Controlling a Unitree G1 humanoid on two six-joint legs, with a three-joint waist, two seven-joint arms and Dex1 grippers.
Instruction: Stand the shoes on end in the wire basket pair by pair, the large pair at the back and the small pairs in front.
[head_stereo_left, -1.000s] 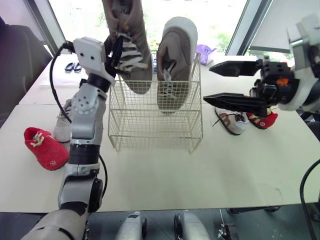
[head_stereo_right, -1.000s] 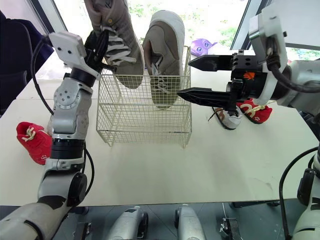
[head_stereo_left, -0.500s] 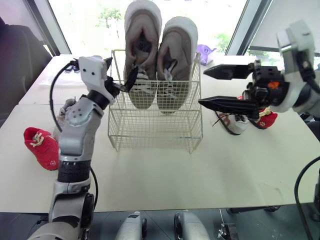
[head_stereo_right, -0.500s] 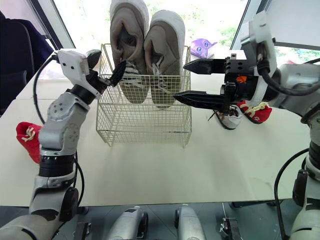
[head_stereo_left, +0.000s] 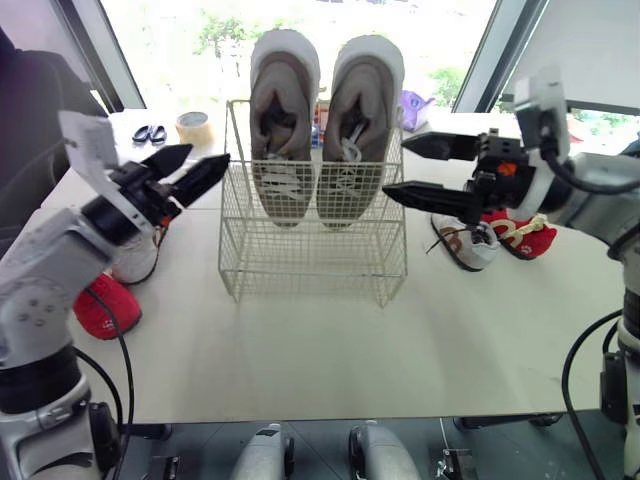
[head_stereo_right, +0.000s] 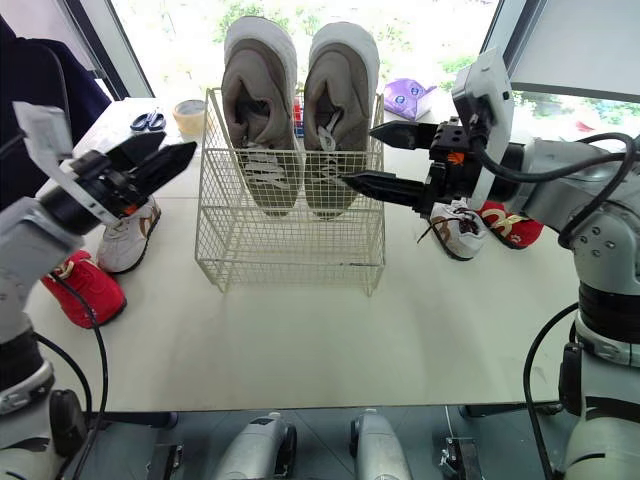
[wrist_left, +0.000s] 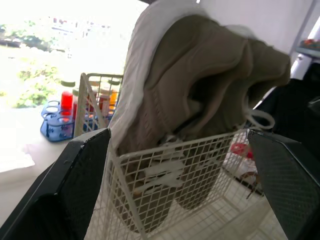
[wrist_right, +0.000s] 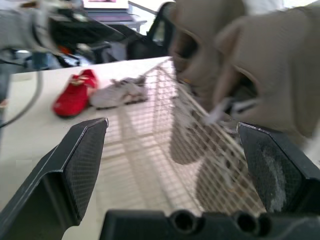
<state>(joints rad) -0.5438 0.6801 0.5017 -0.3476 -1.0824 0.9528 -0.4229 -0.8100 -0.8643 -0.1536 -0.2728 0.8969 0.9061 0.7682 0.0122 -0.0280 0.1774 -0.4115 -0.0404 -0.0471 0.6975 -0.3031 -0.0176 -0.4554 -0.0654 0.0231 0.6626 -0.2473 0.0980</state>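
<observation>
The white wire basket (head_stereo_left: 312, 250) stands mid-table. Two large grey-brown shoes, one on the left (head_stereo_left: 283, 130) and one on the right (head_stereo_left: 362, 130), stand on end side by side at its back, soles facing away. My left gripper (head_stereo_left: 209, 153) hangs open and empty just left of the basket's top rim. At the basket's right side my right gripper (head_stereo_left: 394, 165) is open and empty too. On the table to the left lie a small red shoe (head_stereo_left: 105, 305) and a small white shoe (head_stereo_left: 135, 255). To the right lie another small white shoe (head_stereo_left: 462, 243) and a red one (head_stereo_left: 520, 238).
A tape roll (head_stereo_left: 192, 124) and scissors (head_stereo_left: 147, 133) lie at the back left, a purple object (head_stereo_left: 410, 103) behind the basket. A blue rack with tubes (wrist_left: 60, 120) stands further back. Bare table (head_stereo_left: 320, 350) stretches in front of the basket.
My left gripper opened and let go of the left large shoe, which now stands in the basket beside the other. The left arm drew back to the left; the right gripper edged nearer the basket.
</observation>
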